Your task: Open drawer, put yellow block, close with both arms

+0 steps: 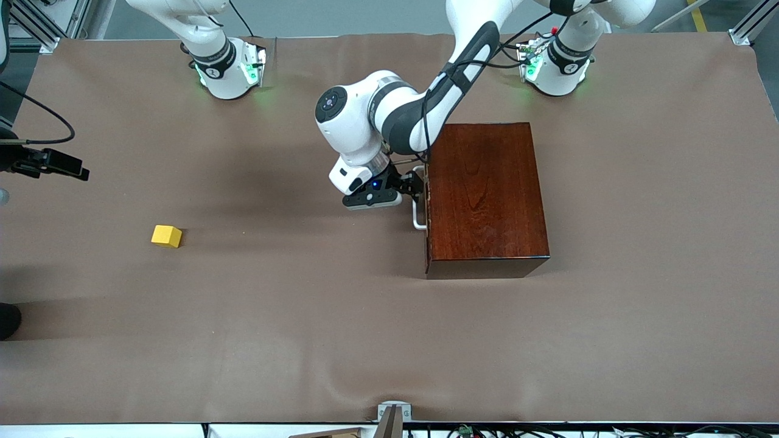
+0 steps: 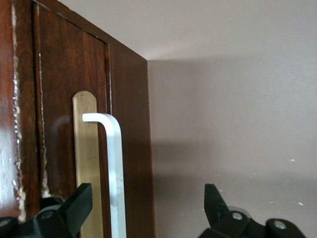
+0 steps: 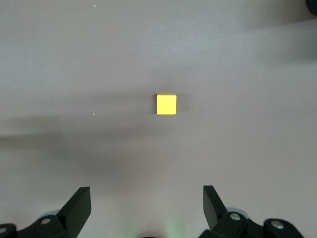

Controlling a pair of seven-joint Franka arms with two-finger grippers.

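Note:
The mahogany box (image 1: pixel 487 194) stands toward the left arm's end of the table, its drawer (image 2: pixel 64 99) shut flush. The drawer's white bar handle (image 1: pixel 419 214) faces the right arm's end. My left gripper (image 1: pixel 417 185) is at the handle, open. In the left wrist view the handle (image 2: pixel 115 163) stands between the fingers of the left gripper (image 2: pixel 146 208), untouched, closer to the finger by the drawer front. The yellow block (image 1: pixel 166 236) lies on the table toward the right arm's end. My right gripper (image 3: pixel 147 203) is open and empty, high over the table, with the block (image 3: pixel 166 103) below it.
A brown cloth (image 1: pixel 304 316) covers the whole table. A black part with a cable (image 1: pixel 52 163) shows at the view's edge over the right arm's end. A small metal bracket (image 1: pixel 394 413) sits at the table edge nearest the front camera.

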